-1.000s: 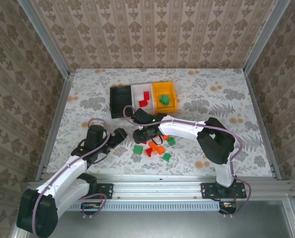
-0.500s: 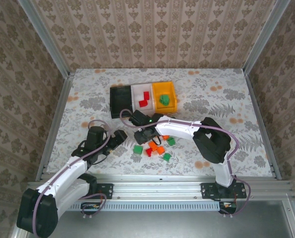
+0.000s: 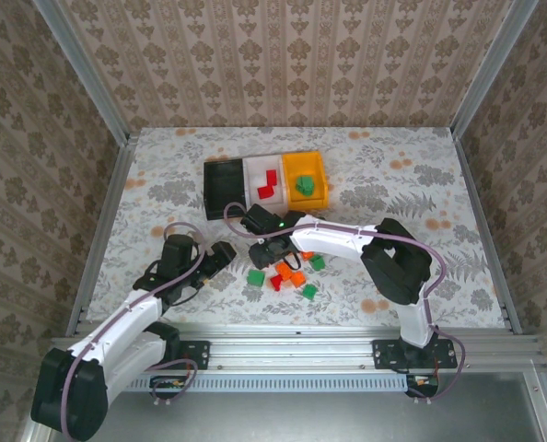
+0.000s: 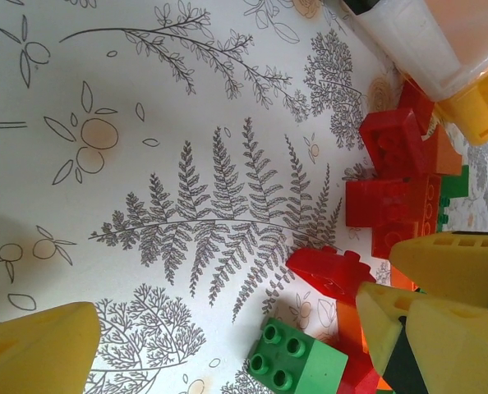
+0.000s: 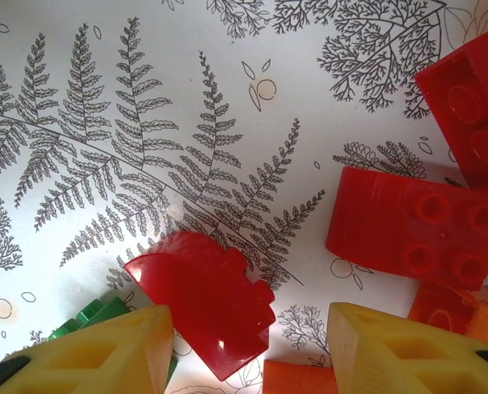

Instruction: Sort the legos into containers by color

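– So, where are the legos (image 3: pixel 288 273)?
– Most lie loose in a cluster on the surface (image 3: pixel 163 175), at lower centre of the top view. Red, orange and green are mixed there, several touching. The bins stand in a row just above: black bin (image 3: pixel 222 190) at left, white bin (image 3: pixel 254 171) in the middle, orange bin (image 3: pixel 316 169) at right, side against side.
– Anything inside them?
– Red bricks (image 3: pixel 268 183) lie in the white one and a green piece (image 3: pixel 303 185) in the orange one.
– And the right end effector (image 5: pixel 248 316)?
– Low over the cluster's left edge. In its wrist view the fingers (image 5: pixel 104 349) are spread, and a curved red brick (image 5: pixel 201 295) lies between them at bottom centre. The finger at lower left seems to meet the brick, while a gap shows before the finger at lower right. A studded red block (image 5: pixel 408 226) sits to the right of it, apart.
– The left one?
– The left end effector (image 3: pixel 225 250) is left of the cluster, spread wide. Its wrist view has a green brick (image 4: pixel 297 361) at bottom centre, just beside the curved red brick.
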`<state>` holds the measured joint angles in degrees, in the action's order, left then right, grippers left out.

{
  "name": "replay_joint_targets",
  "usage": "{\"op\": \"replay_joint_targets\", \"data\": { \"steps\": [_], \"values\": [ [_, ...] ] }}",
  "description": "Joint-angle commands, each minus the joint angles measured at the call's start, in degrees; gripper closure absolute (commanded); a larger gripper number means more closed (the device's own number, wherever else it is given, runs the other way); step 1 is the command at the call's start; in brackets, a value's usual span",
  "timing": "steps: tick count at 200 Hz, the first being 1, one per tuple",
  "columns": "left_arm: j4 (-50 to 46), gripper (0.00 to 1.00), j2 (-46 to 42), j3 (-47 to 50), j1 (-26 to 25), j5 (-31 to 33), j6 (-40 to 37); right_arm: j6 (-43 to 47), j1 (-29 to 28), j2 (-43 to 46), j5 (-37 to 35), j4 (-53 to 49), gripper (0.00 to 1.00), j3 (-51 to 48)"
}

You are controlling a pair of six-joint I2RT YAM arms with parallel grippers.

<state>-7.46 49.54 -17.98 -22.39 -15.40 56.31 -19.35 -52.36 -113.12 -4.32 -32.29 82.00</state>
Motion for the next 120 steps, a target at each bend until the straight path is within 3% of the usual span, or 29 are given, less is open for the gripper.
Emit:
{"op": "replay_joint_targets", "data": {
  "steps": [1,120],
  "values": [
    [-0.5,0.03,-0.4,-0.4,0.4,-0.8,-0.9,1.4,-1.0,2.6,-0.4,0.2,0.47,-0.6],
    [-2.1,0.03,-2.4,0.2,0.5,-0.2,-0.9,3.0,-0.3,-3.3,0.4,0.1,0.45,2.2]
  ]
}}
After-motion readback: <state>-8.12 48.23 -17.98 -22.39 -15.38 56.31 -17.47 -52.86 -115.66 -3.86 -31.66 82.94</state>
